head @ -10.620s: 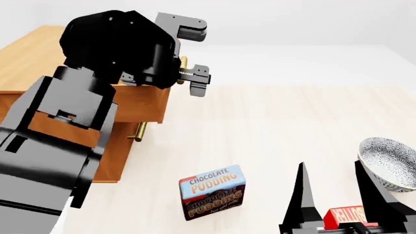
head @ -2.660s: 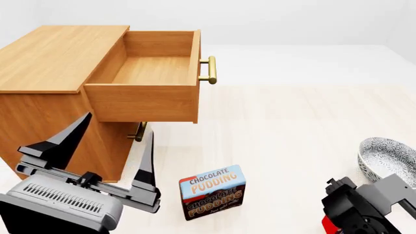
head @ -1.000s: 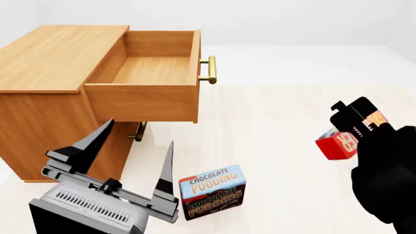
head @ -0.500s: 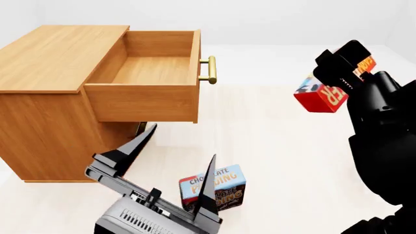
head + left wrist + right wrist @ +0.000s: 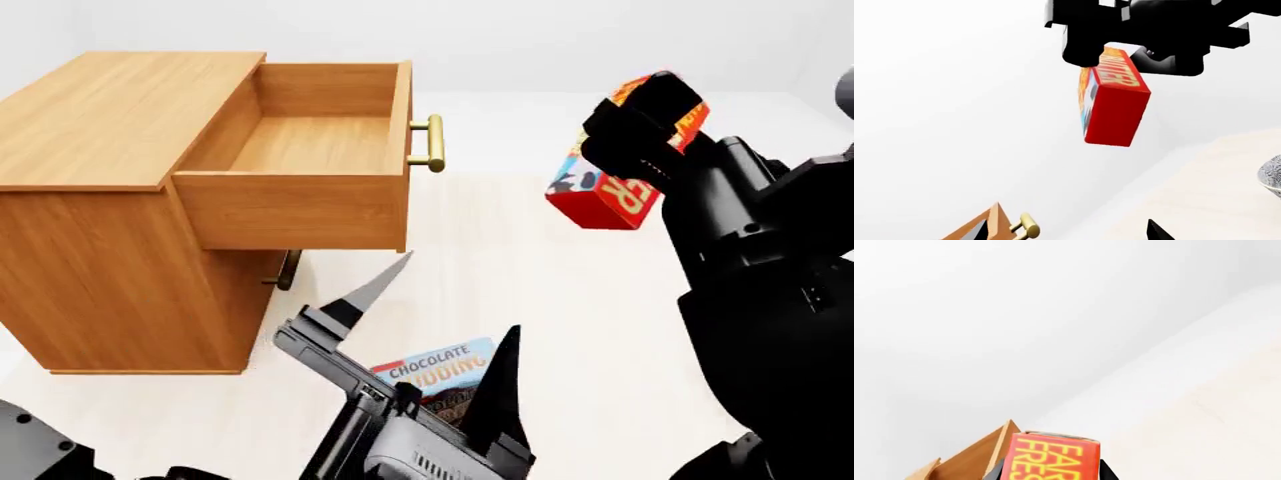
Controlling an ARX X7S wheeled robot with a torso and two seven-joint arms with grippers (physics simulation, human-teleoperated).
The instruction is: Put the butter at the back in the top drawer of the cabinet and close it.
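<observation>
Now pale floor (image 5: 574,290), white walls; right hand (image 5: 638,125) grips butter (image 5: 617,192) aloft; left hand (image 5: 434,320) spread wide.

Butter (image 5: 617,180) — red-orange, blue-white graphics; cabinet (image 5: 107,150) — light-brown wood.

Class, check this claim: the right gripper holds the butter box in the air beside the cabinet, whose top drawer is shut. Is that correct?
Not quite. The right gripper does hold the butter box in the air beside the cabinet, but the top drawer is pulled open, not shut. The head view shows its bare wooden interior.
</observation>
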